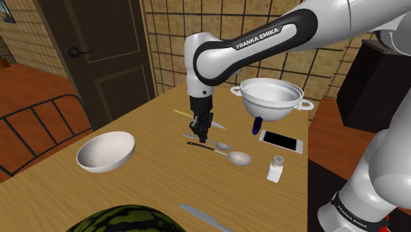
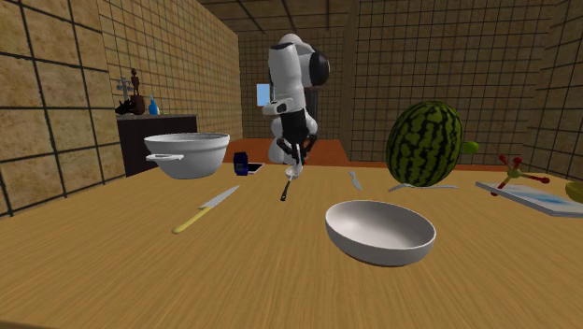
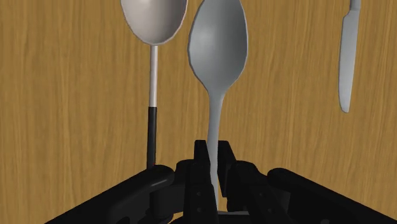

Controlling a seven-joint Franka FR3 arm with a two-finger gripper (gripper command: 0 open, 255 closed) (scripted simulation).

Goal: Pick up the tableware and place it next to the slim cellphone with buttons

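Spoon [image 3: 218, 51] is the tableware here, the all-grey one. My end effector [image 1: 201, 136] is pinching it partway along the handle, fingers pressed in on either side, so the grab looks done to me. Its long axis runs straight out from my fingers with the bowl at the far end. In the shoulder view that points the bowl toward roughly 4 o'clock from me, low over the table [image 1: 151, 191]. I honestly can't tell if the tip touches the wood or hangs just clear of it. Don't mix it up with the other spoon [image 1: 239, 158], the one with the black handle, which lies flat on the table just beside mine and nearly parallel to it. What matters now is which way the phone is. There's a dark blue handset [image 1: 255, 125] at about 3 o'clock from me in the shoulder view, just in front of the white colander [image 1: 271, 97]. A white touchscreen phone [image 1: 281, 141] lies a bit past it, more toward 4 o'clock. My guess is the dark blue one is the slim one with buttons, though I can't make out any buttons on it. So I reckon the carry goes sideways toward 3 o'clock, high enough to clear the black-handled spoon. The set-down spot would be bare table right by the handset, and the risk I see is clipping the colander's rim on the way in.
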